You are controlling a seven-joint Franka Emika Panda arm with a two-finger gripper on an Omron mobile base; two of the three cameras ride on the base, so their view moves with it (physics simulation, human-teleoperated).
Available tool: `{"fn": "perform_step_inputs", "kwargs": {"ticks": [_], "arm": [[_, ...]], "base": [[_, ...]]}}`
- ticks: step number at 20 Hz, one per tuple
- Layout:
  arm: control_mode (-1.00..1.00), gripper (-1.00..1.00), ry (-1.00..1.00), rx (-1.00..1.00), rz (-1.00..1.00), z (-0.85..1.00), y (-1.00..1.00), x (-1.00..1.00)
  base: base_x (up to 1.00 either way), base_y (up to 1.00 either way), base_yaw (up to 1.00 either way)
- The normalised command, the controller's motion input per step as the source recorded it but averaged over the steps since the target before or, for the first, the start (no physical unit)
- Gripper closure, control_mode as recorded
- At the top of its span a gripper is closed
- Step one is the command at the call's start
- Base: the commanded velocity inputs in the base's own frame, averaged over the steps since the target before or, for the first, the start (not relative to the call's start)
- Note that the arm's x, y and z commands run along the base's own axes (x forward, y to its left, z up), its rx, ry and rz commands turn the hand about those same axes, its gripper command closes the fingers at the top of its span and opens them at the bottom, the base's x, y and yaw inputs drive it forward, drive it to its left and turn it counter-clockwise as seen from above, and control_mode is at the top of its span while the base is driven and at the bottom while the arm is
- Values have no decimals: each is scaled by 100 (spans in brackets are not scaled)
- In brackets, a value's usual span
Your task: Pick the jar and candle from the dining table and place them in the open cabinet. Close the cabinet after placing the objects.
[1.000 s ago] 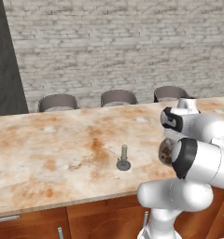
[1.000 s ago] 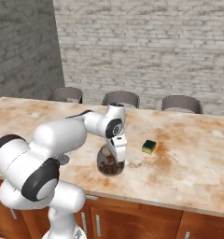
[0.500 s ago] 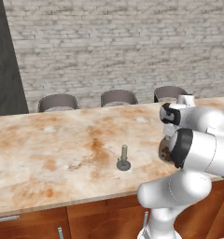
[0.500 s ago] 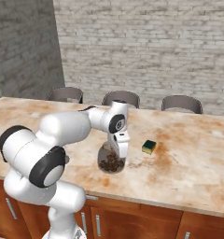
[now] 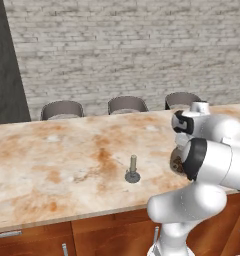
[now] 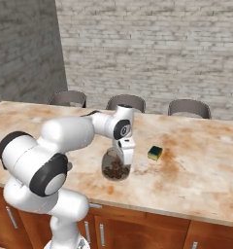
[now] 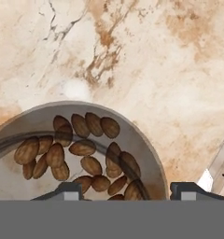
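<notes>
Jar: we see the jar (image 6: 115, 168) low in the middle of the right base view, standing on the table (image 6: 206, 165). It is full of brown lumps.

Pincer: the gripper (image 6: 125, 156) comes down over the jar, with one finger over its inside and the other just outside its edge. In the hand view the two tips sit at the bottom edge, the left one over the jar and the right one just right of it. We cannot tell if they press the glass yet or are just beside it.

Candle: the candle (image 5: 133, 169) stands up on its little dish in the middle of the left base view, apart from the jar.

What could go wrong: we think the jar could slip, because it is round and smooth and the fingers hold it near the top. If they squeeze off the middle, it could tip over or slide across the table. A fast lift could make it drop.

Also near: a small green and yellow block (image 6: 155, 153) lies just to the right of the jar in the right base view. A wide swing could knock it.

Right base view gives: the whole jar, the gripper on it, and the block.

Left base view gives: the candle in plain sight; the arm covers most of the jar (image 5: 176, 162) at the right.

Hand view gives: the lumps up close and the finger tips.

Cabinet: we cannot see it from here.
</notes>
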Motion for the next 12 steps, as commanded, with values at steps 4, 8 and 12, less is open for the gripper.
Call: {"fn": "perform_step_inputs", "kwargs": {"ticks": [4,8,12], "arm": [[-100,100,6,-6,-14,-17,1,-8],[-100,100,0,3,0,-8,5,-16],[-100,100,-2,2,0,14,6,-20]], "base": [[0,0,0],[0,0,0],[0,0,0]]}}
